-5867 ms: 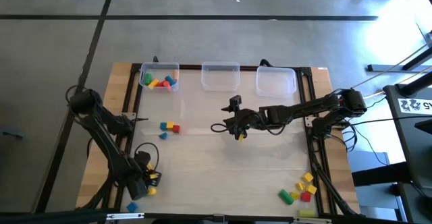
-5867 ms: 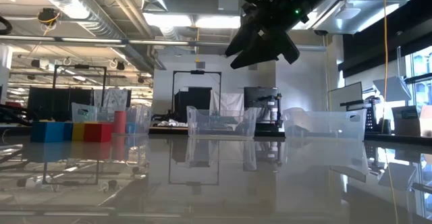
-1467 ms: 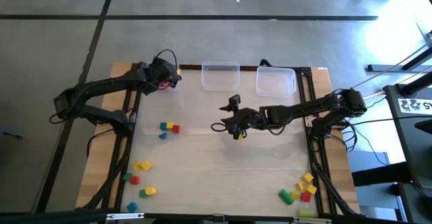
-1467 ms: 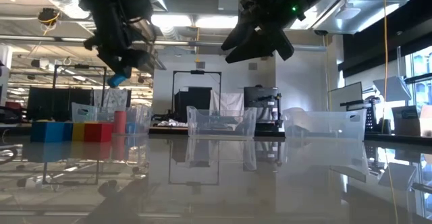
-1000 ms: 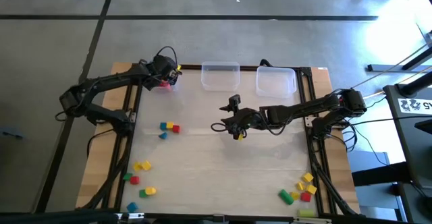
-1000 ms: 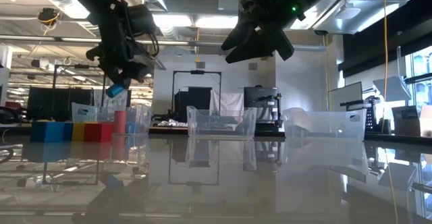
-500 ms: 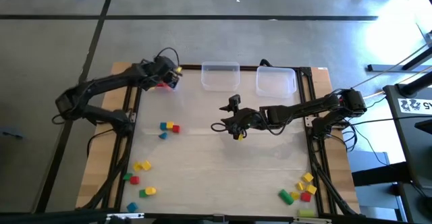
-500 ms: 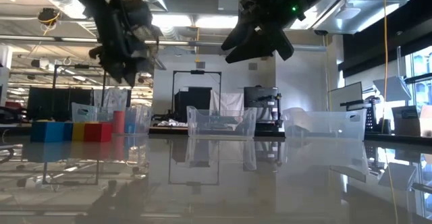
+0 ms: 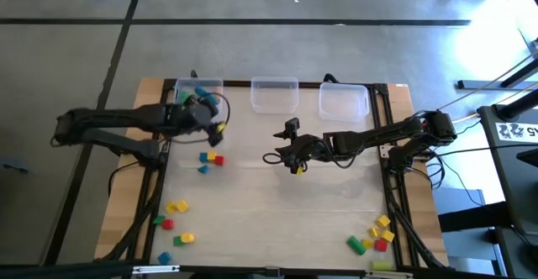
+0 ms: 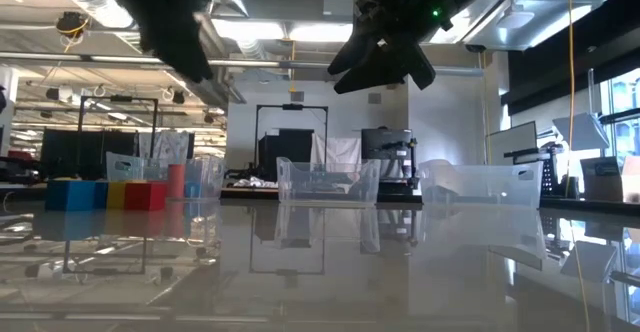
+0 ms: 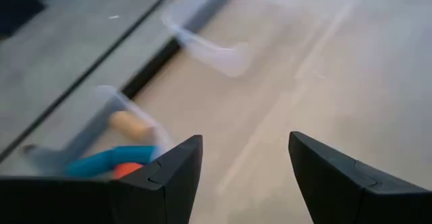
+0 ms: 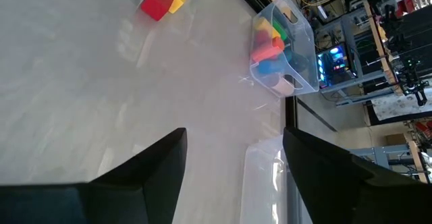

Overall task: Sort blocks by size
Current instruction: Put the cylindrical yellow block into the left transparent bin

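Several blocks [image 9: 199, 97] lie in the left clear bin [image 9: 179, 88], seen too in the right wrist view [image 12: 268, 43]. A blue, a yellow and a red block [image 9: 212, 158] stand in a row on the table, with a small blue one [image 9: 203, 169] beside them. More blocks lie near the front left [image 9: 174, 222] and front right [image 9: 375, 235]. My left gripper [image 9: 215, 123] hovers open and empty just on the near side of the left bin. My right gripper [image 9: 294, 166] hangs open and empty above the table's middle.
The middle bin [image 9: 275, 94] and the right bin [image 9: 343, 101] stand along the far edge with no blocks showing in them. Bare tabletop [image 9: 277, 220] stretches between the block groups. Black frame rails [image 9: 388, 136] run along the table's sides.
My left gripper has let go of a blue block over the left bin, where it now lies. It has then swung away from the bin toward the table's near edge, turning as it went. My right arm has kept still.
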